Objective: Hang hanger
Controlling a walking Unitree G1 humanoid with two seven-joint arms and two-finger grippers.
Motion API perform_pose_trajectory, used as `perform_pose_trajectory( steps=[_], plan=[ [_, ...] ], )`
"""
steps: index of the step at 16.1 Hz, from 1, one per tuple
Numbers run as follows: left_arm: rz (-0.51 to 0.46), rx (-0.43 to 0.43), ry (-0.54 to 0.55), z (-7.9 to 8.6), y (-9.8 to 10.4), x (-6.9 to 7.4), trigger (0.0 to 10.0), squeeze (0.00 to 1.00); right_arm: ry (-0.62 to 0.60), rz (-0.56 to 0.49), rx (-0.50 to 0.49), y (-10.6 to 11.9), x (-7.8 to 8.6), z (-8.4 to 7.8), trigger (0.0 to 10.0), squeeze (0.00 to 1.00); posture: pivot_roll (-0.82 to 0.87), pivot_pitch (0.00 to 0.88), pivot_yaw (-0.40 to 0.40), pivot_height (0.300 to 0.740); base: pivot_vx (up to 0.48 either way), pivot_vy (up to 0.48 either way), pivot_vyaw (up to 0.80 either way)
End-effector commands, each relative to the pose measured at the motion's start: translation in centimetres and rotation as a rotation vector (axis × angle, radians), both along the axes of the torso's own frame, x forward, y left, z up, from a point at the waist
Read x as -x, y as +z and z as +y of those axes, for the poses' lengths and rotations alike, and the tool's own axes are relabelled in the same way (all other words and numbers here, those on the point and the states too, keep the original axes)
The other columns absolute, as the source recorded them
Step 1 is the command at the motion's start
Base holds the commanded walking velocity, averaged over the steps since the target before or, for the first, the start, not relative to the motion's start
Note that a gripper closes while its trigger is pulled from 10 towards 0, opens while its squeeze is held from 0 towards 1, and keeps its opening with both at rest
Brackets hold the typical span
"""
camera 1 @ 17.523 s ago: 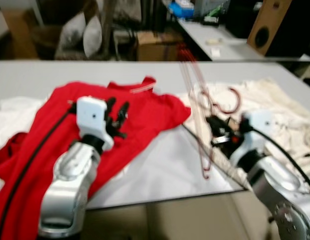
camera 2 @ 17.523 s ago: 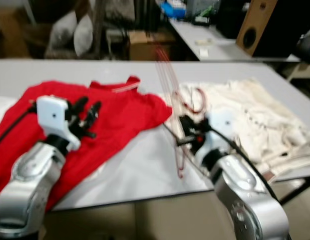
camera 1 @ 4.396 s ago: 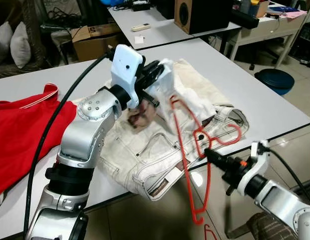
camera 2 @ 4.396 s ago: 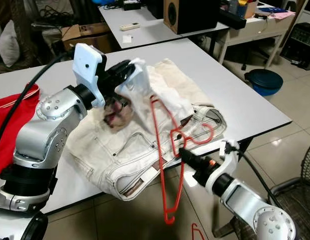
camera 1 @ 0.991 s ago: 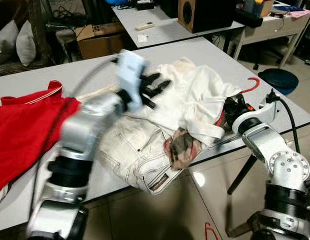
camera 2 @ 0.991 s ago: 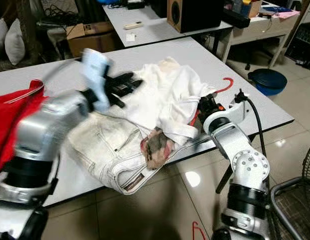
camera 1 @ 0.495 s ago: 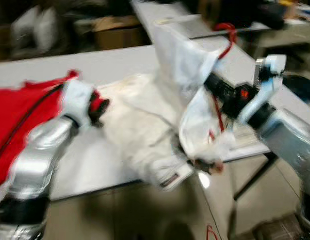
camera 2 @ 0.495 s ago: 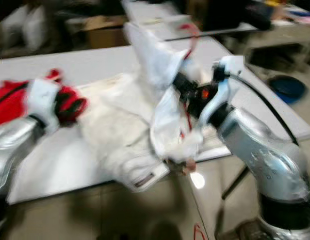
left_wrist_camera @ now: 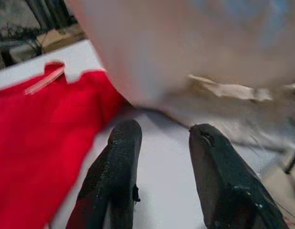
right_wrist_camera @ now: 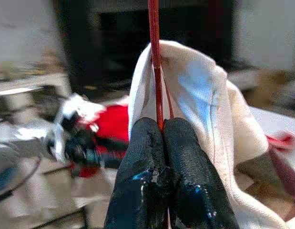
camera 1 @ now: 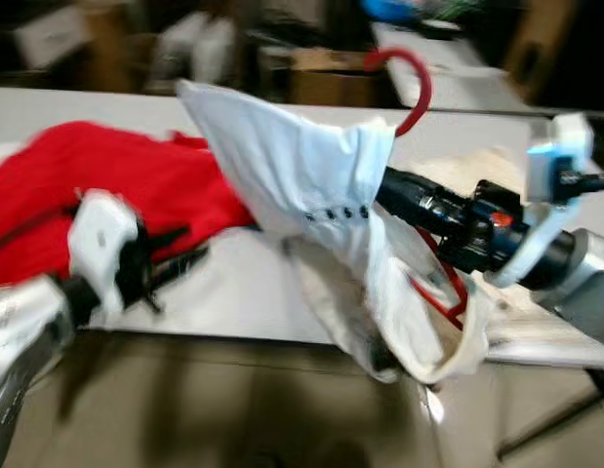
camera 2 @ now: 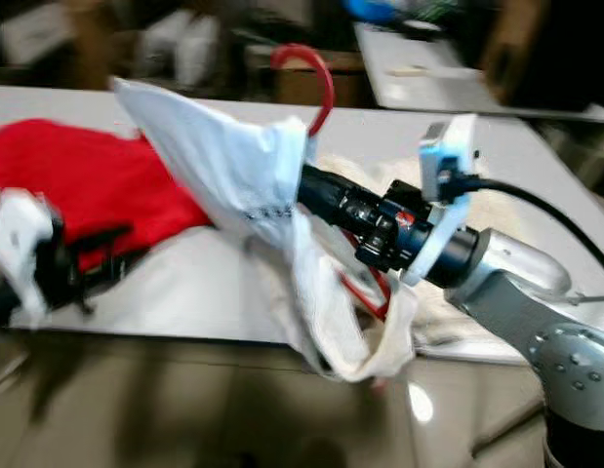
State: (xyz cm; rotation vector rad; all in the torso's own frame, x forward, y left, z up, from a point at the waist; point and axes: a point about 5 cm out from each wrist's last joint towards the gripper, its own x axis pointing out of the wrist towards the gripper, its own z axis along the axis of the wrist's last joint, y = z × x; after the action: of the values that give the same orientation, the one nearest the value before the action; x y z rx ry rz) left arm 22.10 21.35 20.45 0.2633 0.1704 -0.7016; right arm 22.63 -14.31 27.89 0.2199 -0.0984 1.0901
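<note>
Red plastic shows at the top of the scene: the curved hook of a thin red clothes hanger (camera 1: 411, 86) rises out of the collar of a white shirt (camera 1: 302, 175), which hangs from it above the front edge of the grey table (camera 1: 233, 292). The right gripper (right_wrist_camera: 160, 128) reaches in from the right, held up over the table, and its two black fingers (right_wrist_camera: 142, 157) are pressed tight together on the hanger's red stem just below the hook. The shirt drapes down around those fingers, and its lower folds sag past the table edge, where a loop of the red hanger frame shows inside the cloth. A crumpled red garment (camera 1: 106, 185) lies on the table behind and to the left of the shirt, and a cream-coloured garment (camera 2: 497, 210) lies on the table behind the right arm. The left gripper (left_wrist_camera: 159, 138) is low at the near left edge of the table, its fingers (left_wrist_camera: 121, 162) spread apart with nothing between them, pointing toward the shirt and the red garment. The head views are blurred.
</note>
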Motion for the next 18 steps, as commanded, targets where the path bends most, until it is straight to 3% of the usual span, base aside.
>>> perform_pose_trajectory(
  steps=[1, 5, 13, 18],
  plan=[
    [0.016, 0.009, -0.079, -0.8, 0.3, 0.9, 10.0, 0.00, 0.024, -0.055, -0.017, 1.0, 0.4, -0.1, 10.0, 0.00, 0.10, 0.009, -0.023, 0.740, 0.000, 0.000, 0.80],
    [0.077, 0.018, -0.154, -1.5, 0.0, 3.6, 10.0, 0.00, 0.096, -0.049, -0.065, 1.1, 0.3, 0.2, 10.0, 0.00, 0.14, 0.018, -0.064, 0.740, 0.000, 0.000, 0.80],
    [0.085, 0.013, -0.131, -1.7, 0.0, 4.7, 10.0, 0.00, 0.181, -0.049, -0.138, 1.5, 0.0, 0.6, 10.0, 0.00, 0.18, 0.013, -0.096, 0.740, 0.000, 0.000, 0.80],
    [0.100, 0.015, -0.181, -3.0, -0.5, 4.8, 10.0, 0.00, 0.132, 0.083, -0.163, -1.5, 1.2, 1.1, 10.0, 0.00, 0.17, 0.008, -0.071, 0.740, 0.000, 0.000, 0.80]
  ],
)
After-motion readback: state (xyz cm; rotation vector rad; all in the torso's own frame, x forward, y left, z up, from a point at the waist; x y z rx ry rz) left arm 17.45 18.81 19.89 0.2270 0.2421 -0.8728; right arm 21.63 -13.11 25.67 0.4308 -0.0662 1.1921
